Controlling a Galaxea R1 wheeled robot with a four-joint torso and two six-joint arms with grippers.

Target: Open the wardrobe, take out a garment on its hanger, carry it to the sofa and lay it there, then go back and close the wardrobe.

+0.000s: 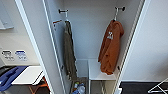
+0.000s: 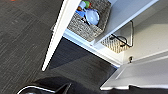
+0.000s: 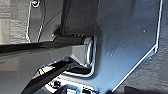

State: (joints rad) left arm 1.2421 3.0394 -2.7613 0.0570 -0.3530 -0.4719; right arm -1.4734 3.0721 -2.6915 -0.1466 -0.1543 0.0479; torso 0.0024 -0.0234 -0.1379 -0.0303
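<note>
The wardrobe [image 1: 87, 30] stands open, both doors swung wide, its white interior facing the head camera; the garment [image 1: 110, 47], an orange hooded sweatshirt with a small white chest print, hangs inside the wardrobe on its right side from the hanger [image 1: 115, 15], whose hook sits on a dark peg near the wardrobe's top; an olive-green garment [image 1: 69, 53] hangs at the wardrobe's left side; a woven basket [image 2: 87, 23] of coloured items sits in the wardrobe's bottom; the left gripper's jaws are wide open; whether the right gripper's jaws are wide or closed cannot be told
</note>
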